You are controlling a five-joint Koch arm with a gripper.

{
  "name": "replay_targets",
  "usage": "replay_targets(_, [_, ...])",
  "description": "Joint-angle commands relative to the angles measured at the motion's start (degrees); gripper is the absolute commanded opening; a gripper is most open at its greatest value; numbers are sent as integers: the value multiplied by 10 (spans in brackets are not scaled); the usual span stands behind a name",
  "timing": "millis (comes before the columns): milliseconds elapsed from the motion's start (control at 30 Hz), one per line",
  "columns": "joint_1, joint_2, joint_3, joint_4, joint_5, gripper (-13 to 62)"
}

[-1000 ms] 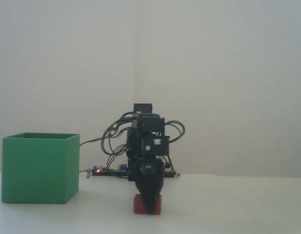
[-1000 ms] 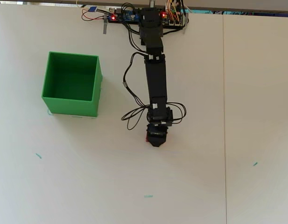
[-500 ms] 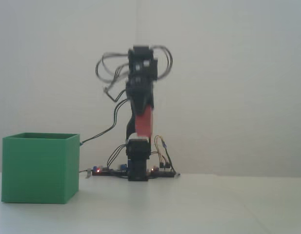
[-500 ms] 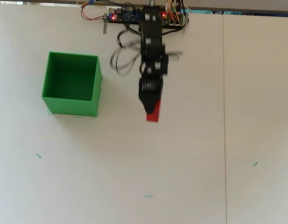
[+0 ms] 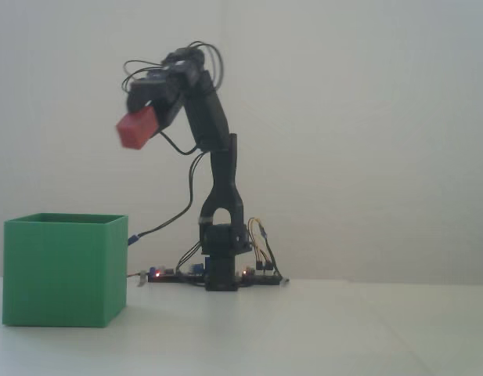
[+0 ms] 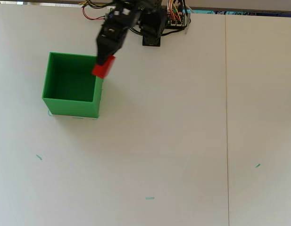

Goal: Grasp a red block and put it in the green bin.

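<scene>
**A:** Where's the red block [image 5: 138, 129]?

**B:** High in the air, pinched at the tip of the gripper [image 5: 147, 117]. In the fixed view it hangs well above the green bin [image 5: 64, 270], over the bin's right-hand side. In the overhead view the red block [image 6: 103, 66] sits right over the bin's far right corner, partly overlapping the rim [image 6: 74, 55].

**A:** And the jaws?

**B:** Closed onto the block. Only a narrow gap is left between them, filled by the block, and most of the block sticks out beyond the tips. In the overhead view the gripper [image 6: 106, 55] reaches from the base toward the near left.

**A:** Is the block touching the bin?

**B:** No. The fixed view shows clear wall between the block and the bin's top edge.

**A:** The bin itself?

**B:** It stands upright on the white table [image 6: 183, 141], left of the arm's base [image 5: 221, 270]. The overhead view shows only green floor inside.

**A:** How is the arm posed?

**B:** Raised up from the base, then bent over to the left at the top, with loose cables [image 5: 167, 223] hanging behind it.

**A:** Any writing or labels?

**B:** Nothing readable. There is a circuit board [image 6: 176, 16] with coloured wires at the far edge, small red lights glowing beside the base in the fixed view, and a few small teal marks [image 6: 149, 198] on the table.
</scene>
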Motion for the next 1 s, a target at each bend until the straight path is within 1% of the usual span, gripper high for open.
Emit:
replay_targets(0, [48, -24, -21, -4, -13, 37])
replay_targets(167, [92, -88, -22, -33, -15, 37])
replay_targets(400, [97, -108, -24, -48, -13, 38])
replay_targets(433, [97, -108, -25, -61, -14, 47])
replay_targets(467, [105, -108, -25, -84, -15, 188])
replay_targets(500, [112, -108, -25, -88, -15, 287])
replay_targets(533, [113, -108, -25, -88, -15, 341])
replay_targets(967, [112, -82, -25, -87, -14, 347])
